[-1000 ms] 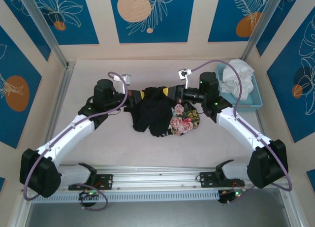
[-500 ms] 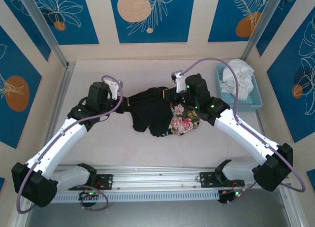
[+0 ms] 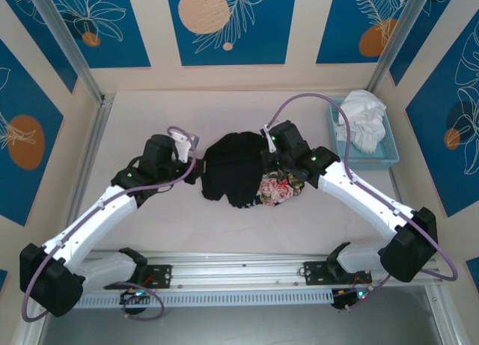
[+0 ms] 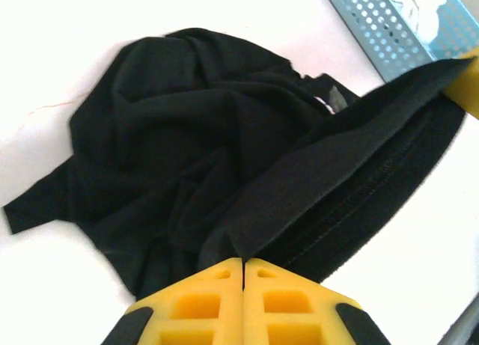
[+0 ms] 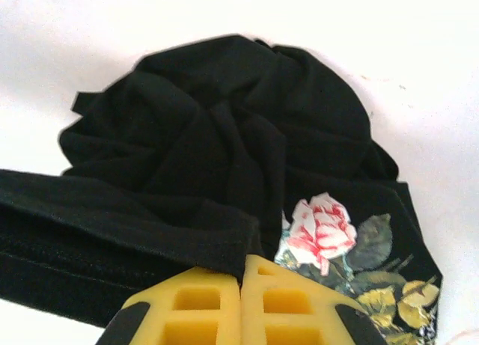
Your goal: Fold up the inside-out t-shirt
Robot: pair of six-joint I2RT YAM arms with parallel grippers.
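The left pincer (image 4: 242, 264) and right pincer (image 5: 241, 272) each grip a hem of the black t-shirt (image 3: 233, 169), which lies bunched mid-table (image 3: 224, 225). Free room lies around it, with the basket (image 3: 391, 162) far right. The pincers are farther apart than before.

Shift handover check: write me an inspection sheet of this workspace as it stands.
Surface: pale table, no spills seen.
Job's things: inside-out t-shirt bunched at mid-table, floral print showing on its right side; not yet folded.
Clutter: blue basket at the far right, white garment in it.
Grippers: left gripper and right gripper each shut on a hemmed edge of the t-shirt.
Cables: purple cable looped along each arm; the right one crosses the basket in the overhead view.
Surroundings: blue leaf-pattern wall panels; metal rail at the near edge.
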